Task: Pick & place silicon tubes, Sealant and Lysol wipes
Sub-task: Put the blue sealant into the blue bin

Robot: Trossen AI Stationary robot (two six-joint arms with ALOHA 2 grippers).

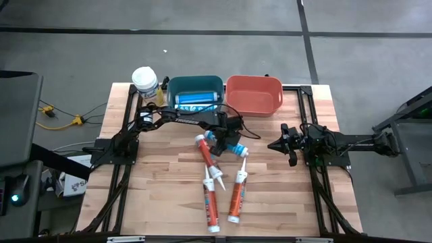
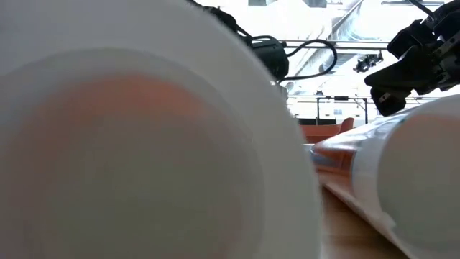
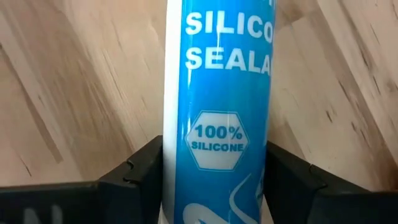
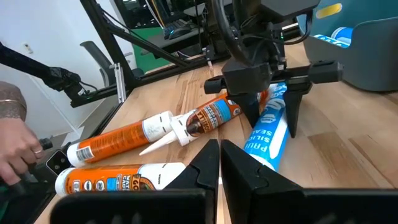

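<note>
Lysol wipes (image 1: pixel 144 79) stand upright at the table's back edge, left of the teal bin (image 1: pixel 196 84); red bin (image 1: pixel 254 93) beside it. High view: left gripper (image 1: pixel 226 140) over blue silicone tube (image 1: pixel 231 146) mid-table, three orange tubes (image 1: pixel 233 196) nearer the front. Left wrist view: fingers (image 3: pixel 140 177) straddle the blue tube, not yet clamped. Right wrist view: right gripper (image 4: pixel 220 163) pinched together, empty, parked right.

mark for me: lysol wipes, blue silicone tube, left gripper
Lysol wipes (image 1: pixel 144 77): high view, on its white lid.
blue silicone tube (image 3: pixel 217 112): left wrist view, on the blue label.
left gripper (image 4: pixel 273 102): right wrist view, between its fingertips, astride the tube.
</note>
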